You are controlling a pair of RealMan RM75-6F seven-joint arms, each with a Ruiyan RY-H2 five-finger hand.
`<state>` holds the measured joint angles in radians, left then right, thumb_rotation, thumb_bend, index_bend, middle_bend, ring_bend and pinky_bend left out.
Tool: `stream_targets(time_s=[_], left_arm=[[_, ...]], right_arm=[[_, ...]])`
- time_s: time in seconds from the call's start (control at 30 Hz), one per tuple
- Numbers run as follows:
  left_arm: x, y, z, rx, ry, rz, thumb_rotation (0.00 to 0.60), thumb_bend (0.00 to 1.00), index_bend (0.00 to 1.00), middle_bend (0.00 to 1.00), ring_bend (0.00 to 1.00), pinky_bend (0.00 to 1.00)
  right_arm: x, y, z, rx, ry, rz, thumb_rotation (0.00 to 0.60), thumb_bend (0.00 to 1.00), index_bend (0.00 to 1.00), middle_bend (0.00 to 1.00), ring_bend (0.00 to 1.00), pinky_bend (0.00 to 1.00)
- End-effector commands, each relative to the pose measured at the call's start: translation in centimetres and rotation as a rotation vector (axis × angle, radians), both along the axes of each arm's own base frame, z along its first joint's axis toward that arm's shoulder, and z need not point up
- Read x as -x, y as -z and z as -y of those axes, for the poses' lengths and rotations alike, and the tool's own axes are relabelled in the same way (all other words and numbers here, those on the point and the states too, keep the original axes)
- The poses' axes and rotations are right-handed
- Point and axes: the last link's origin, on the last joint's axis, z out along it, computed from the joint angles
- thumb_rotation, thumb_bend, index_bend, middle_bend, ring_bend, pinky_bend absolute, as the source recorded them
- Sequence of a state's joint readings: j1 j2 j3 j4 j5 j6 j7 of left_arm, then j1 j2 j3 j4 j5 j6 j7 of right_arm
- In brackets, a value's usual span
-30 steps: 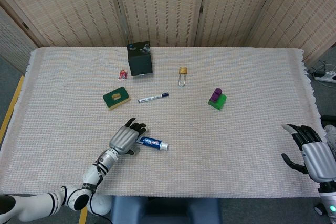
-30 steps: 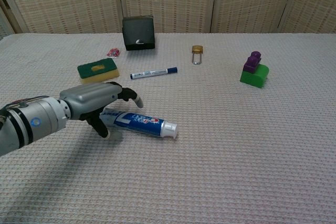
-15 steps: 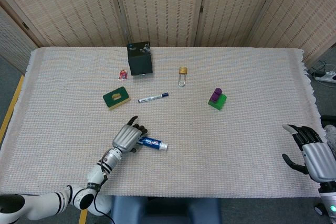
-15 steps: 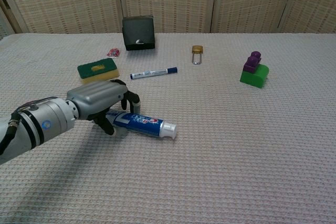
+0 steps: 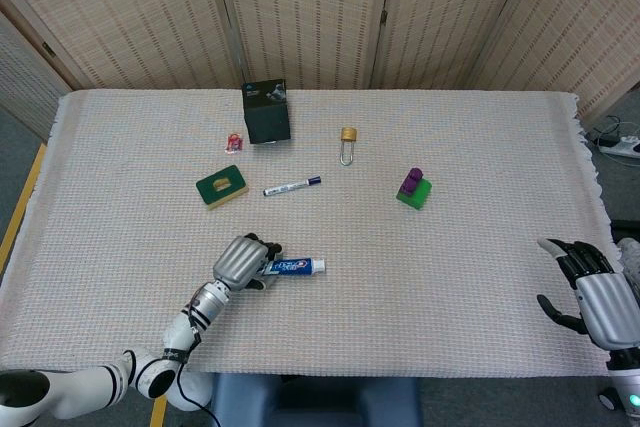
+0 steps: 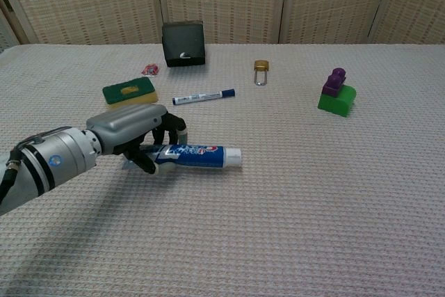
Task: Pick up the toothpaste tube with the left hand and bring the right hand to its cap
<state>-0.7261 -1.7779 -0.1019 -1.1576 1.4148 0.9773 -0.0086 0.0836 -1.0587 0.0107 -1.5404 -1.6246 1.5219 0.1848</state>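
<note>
- In the lower left of the head view, the blue-and-white toothpaste tube with a white cap lies level, its crimped end inside the left hand and its cap pointing toward the right of the frame.
- The left hand's fingers are curled over the tube's tail with the thumb beneath, so it has a grip on the tube. In the chest view the tube looks just clear of the cloth-covered surface, though I cannot tell for sure.
- Gripping the tail leaves the white cap bare and facing the right side, which suits the other hand's approach, as I judge it.
- The right hand sits at the lower right edge of the head view, well apart from the tube, fingers spread and holding nothing.
- Above the tube lie a blue-capped white marker and a green-and-yellow sponge block; further up are a black box and a brass padlock.
- A green block with a purple piece on top stands right of centre.
</note>
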Motion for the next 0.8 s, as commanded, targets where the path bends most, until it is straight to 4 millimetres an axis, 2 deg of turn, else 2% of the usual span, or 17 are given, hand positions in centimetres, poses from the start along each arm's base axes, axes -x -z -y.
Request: stream_targets(time_s=[0.03,0.17,0.37,0.57,0.8], left_arm=[[1.2,-1.4,-0.6,0.015,0.011,0.096,0.600,0.69,0.80,0.73,0.72,0.53],[1.4,-2.8,-0.7,0.059,0.005,0.171,0.600,0.70,0.81,0.74,0.73,0.54],[-0.4,-5.0,-0.3,0.175,-0.007,0.352,0.600,0.70,0.82,0.75,0.74,0.54],[-2.9,-6.6,0.4,0.253,0.013,0.461,0.600,0.70,0.82,0.75,0.74,0.54],[-5.3,-7.5,0.6,0.280,0.033,0.498,0.600,0.70,0.82,0.75,0.75,0.53]], right_arm=[[-0.2,0.0,0.1,-0.003,-0.009,0.001,0.600,0.35,0.14,0.21,0.19,0.14],[-1.4,0.2,0.4,-0.022,-0.061,0.019,0.600,0.35,0.14,0.21,0.19,0.14],[-4.6,1.0,1.8,-0.048,-0.191,-0.008,0.600,0.35,0.14,0.21,0.19,0.14],[-9.5,2.9,3.6,-0.092,-0.342,-0.023,0.600,0.35,0.15,0.21,0.19,0.14],[-14.5,5.5,5.2,-0.133,-0.469,-0.012,0.600,0.35,0.15,0.21,0.19,0.14]])
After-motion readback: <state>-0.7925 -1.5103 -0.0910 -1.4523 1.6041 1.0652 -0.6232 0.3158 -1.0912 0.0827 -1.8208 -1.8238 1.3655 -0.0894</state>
